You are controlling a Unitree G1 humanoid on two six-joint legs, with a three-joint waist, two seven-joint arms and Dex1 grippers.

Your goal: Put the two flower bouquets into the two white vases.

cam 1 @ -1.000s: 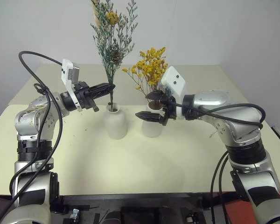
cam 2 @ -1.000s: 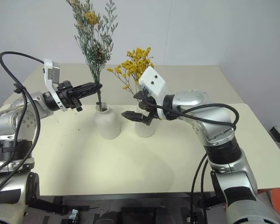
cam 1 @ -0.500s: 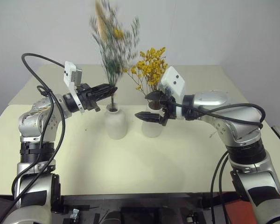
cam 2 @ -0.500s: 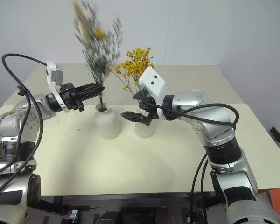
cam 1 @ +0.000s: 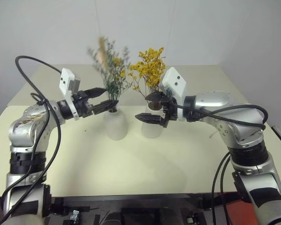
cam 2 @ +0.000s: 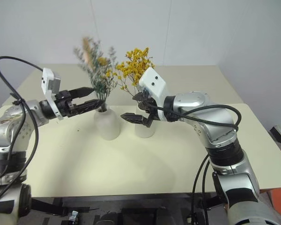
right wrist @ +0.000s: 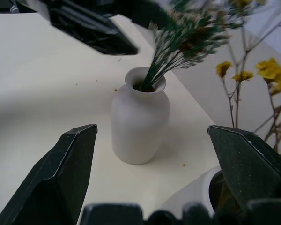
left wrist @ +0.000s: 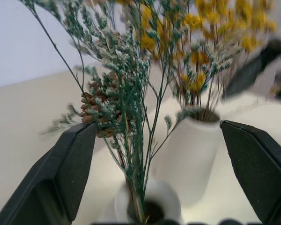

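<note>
The left gripper (cam 1: 105, 95) now stands with its fingers spread apart just beside the narrow neck of the bottle-shaped vase (cam 1: 116, 123), where a second ago they were pinched on the stem of the grey-green sprig (cam 1: 111, 70); freed, the sprig has dropped deeper and sits lower in that neck, its top blurred as if swaying. The right gripper (cam 1: 151, 107) has kept its place, jaws wide apart and holding nothing, in front of the wide-mouthed vase (cam 1: 151, 127), which carries the yellow bouquet (cam 1: 150, 68). With each bunch standing in a vase, the task looks essentially finished; only withdrawing the arms seems left. Both vases stand close together on a pale cream table (cam 1: 131, 164) before a plain white wall (cam 1: 201, 28).
</note>
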